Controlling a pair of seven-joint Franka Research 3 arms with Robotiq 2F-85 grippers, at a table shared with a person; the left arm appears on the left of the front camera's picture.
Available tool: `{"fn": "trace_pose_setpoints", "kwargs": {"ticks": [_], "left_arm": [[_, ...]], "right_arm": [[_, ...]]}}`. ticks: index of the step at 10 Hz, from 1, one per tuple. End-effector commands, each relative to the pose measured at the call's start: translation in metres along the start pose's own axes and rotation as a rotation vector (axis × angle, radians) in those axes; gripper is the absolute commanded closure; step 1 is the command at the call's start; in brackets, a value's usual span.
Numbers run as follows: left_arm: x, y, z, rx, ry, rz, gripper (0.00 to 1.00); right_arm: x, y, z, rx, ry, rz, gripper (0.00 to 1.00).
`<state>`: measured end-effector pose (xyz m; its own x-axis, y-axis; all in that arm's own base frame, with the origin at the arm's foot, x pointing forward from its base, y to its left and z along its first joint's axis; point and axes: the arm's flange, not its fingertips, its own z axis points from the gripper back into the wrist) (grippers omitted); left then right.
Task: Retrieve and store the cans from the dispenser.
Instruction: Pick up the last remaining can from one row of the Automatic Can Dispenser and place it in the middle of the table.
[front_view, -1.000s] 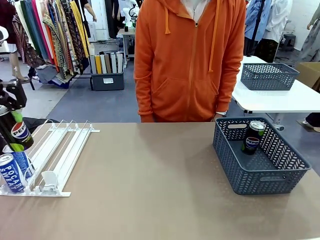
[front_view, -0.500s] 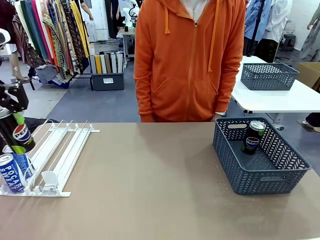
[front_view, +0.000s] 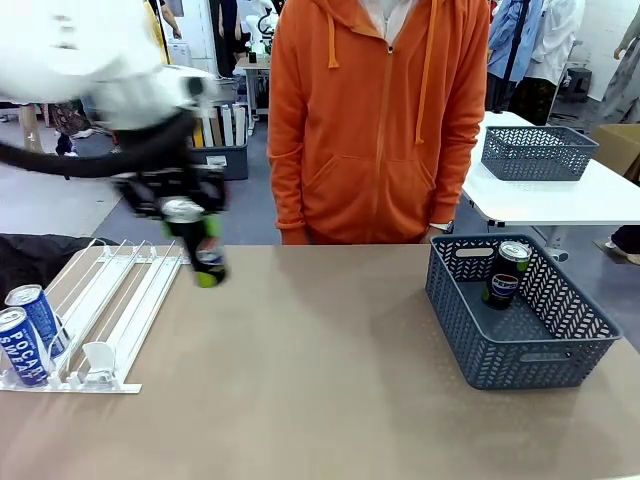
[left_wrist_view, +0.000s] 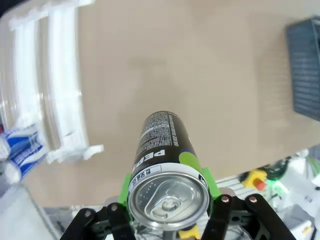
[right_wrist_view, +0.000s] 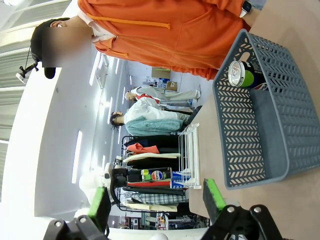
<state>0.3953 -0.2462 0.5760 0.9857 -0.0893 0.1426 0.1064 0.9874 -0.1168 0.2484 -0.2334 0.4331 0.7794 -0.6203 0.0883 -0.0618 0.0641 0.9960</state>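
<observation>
- Item: black can (front_view: 203, 252), green band. Held aloft, top-up, in my left gripper (front_view: 197, 232); pads clamped near top. Hangs above table (front_view: 320, 400), just beside far end of dispenser (front_view: 120, 300).
- Handling, my estimate: thin aluminium, smooth, slippery, dents under hard squeeze. If full, moderately heavy. Stiff wall below rim is best hold.
- My right gripper (right_wrist_view: 155, 202): jaws apart, empty.
- Room: bare tabletop across to grey basket (front_view: 520, 350), which holds one can (front_view: 508, 272) at its far side. Mind basket rim.
- Stock: two blue cans (front_view: 22, 345) at dispenser's near end.

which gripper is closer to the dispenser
Left. The left gripper, holding a black can, hangs by the far end of the dispenser; the right gripper sits across the table, past the basket.
</observation>
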Motion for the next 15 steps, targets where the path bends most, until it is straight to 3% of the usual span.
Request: {"fn": "trace_pose_setpoints", "kwargs": {"ticks": [1, 3, 4, 7, 13, 14, 15], "left_arm": [[0.047, -0.067, -0.022, 0.007, 0.029, -0.081, 1.00], [0.062, -0.126, -0.079, -0.004, 0.054, -0.185, 1.00], [0.068, -0.138, -0.107, -0.020, 0.099, -0.209, 1.00], [0.066, -0.141, -0.160, 0.008, 0.146, -0.232, 1.00], [0.059, -0.131, -0.180, 0.073, 0.138, -0.213, 1.00], [0.059, -0.132, -0.181, 0.077, 0.135, -0.215, 0.94], [0.060, -0.132, -0.181, 0.081, 0.143, -0.210, 0.40]], "right_arm": [[0.002, 0.004, 0.000, 0.019, -0.008, 0.005, 0.00], [0.002, 0.004, 0.000, 0.019, -0.008, 0.005, 0.00], [0.002, 0.004, 0.000, 0.019, -0.008, 0.005, 0.00], [0.002, 0.004, 0.000, 0.019, -0.008, 0.005, 0.00], [0.002, 0.004, 0.000, 0.019, -0.008, 0.005, 0.00], [0.002, 0.004, 0.000, 0.019, -0.008, 0.005, 0.00], [0.002, 0.004, 0.000, 0.019, -0.008, 0.005, 0.00]]}}
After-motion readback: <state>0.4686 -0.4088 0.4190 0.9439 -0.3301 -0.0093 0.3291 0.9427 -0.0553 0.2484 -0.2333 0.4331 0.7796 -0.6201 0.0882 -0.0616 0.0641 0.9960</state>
